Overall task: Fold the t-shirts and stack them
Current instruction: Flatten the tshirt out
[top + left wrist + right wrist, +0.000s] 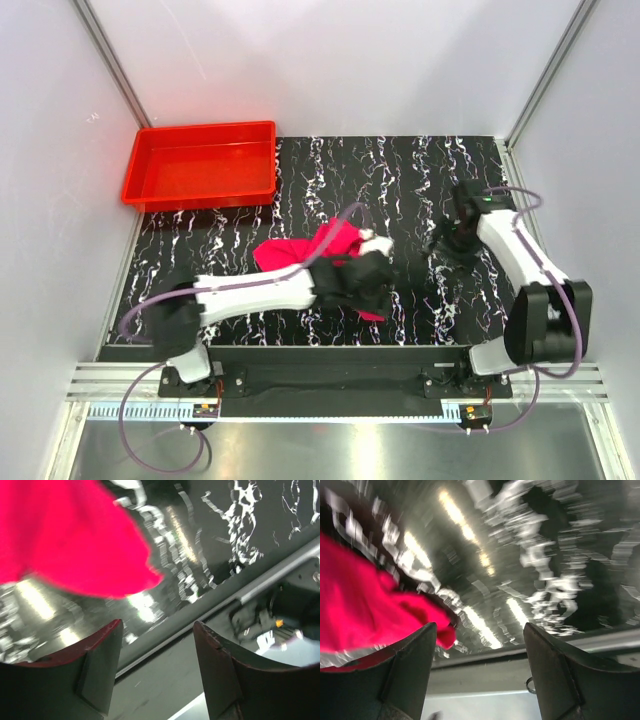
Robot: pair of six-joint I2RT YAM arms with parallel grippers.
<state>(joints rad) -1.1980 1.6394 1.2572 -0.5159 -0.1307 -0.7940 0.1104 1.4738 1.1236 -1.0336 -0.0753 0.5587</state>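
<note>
1. Low across the tabletop (400, 180), the left arm (260, 290) stretches rightward. The left end effector (157, 630) is wide apart and empty, with the crumpled pink t-shirt (285, 255) just ahead of its fingers.
2. The right arm (515, 250) bends inward. The right end effector (480, 630) is wide and empty, with the t-shirt ahead toward its left.

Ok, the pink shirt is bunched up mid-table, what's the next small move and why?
Probably ease the left gripper onto the t-shirt edge and close: it is open and empty with the crumpled cloth just beside it, while the right gripper, also open, sits apart to the right.
</note>
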